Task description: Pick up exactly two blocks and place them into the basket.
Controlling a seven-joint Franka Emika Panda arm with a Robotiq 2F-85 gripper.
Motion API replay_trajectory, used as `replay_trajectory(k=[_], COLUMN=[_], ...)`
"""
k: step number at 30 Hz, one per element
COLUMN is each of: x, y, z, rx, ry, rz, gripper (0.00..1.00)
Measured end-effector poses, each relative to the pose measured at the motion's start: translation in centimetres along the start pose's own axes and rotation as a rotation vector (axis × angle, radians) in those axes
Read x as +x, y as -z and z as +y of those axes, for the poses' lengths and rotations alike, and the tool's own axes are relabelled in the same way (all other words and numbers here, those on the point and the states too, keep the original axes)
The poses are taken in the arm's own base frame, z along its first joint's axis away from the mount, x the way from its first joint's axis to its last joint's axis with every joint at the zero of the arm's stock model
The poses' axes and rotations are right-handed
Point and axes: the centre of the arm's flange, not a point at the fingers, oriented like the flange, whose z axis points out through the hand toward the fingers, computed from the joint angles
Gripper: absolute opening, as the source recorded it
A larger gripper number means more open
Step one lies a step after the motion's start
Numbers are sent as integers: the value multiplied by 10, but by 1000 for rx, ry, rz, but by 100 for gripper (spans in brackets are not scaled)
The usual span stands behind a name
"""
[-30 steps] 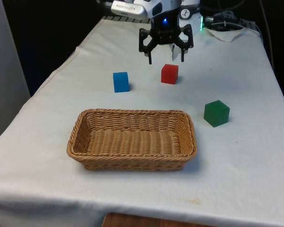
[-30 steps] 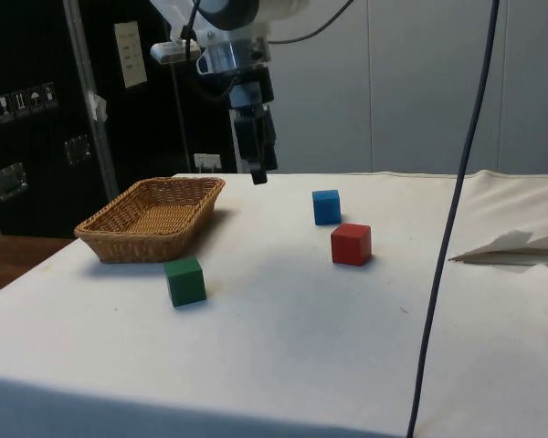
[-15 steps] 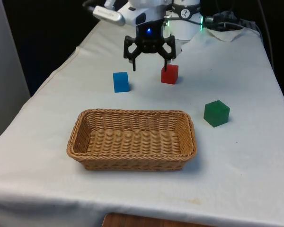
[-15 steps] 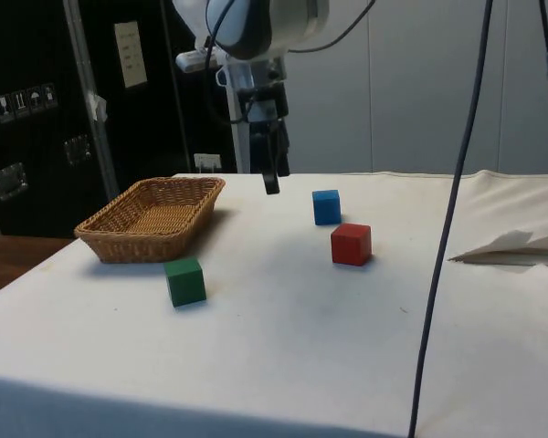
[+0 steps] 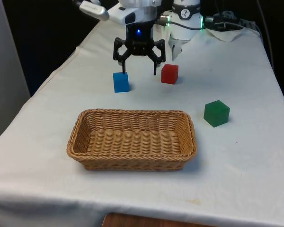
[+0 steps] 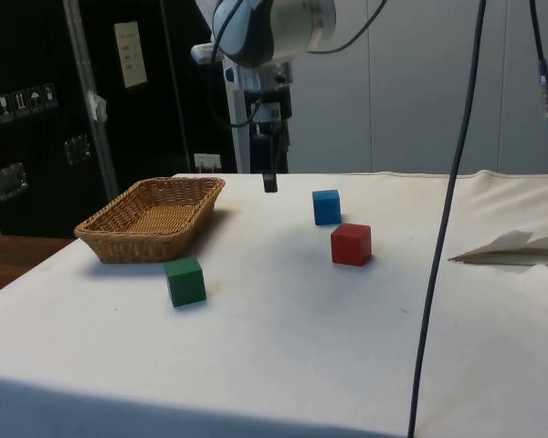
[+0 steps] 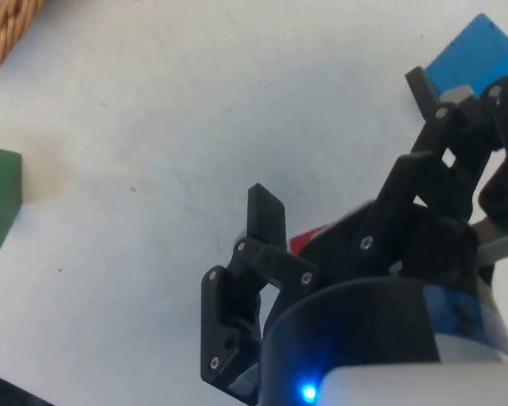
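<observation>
1. My end effector (image 5: 138, 72) hangs released, fingers spread wide and holding nothing, above the desk (image 5: 236, 156) between the blue block (image 5: 120, 82) and the red block (image 5: 169, 74); the fingertips are still well above the blue block and short of it, on the basket's side.
2. All three blocks sit on the cloth, none in the basket (image 5: 132, 139). The green block (image 5: 216, 113) lies well apart, towards the front view's right, near the basket's end.
3. I judge the blocks light, rigid and smooth-faced: pinch two flat opposite sides, squarely, or a cube may twist out.
4. The blue block looks like the nearest pick. Its sides seem free, with open cloth around it.
5. Nothing stands between the blocks and the basket, but its woven rim is raised, so I would lift clear of it.
</observation>
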Motion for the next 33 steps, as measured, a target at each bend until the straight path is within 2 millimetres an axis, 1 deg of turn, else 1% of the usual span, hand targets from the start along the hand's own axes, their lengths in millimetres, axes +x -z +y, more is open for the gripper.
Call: replay_trajectory(k=[10,15,16,19,27,33], x=[-6,-21,-25,-28,-35,-39], y=[-4,-13,-14,-15,-28,-43], z=[5,13,17,21,32,39], rx=[9,12,14,14,4,-6], ry=[-7,-3,1,10,48,91], rz=[35,58,61,60,44,32], gripper=[100,100,100,100,100,100])
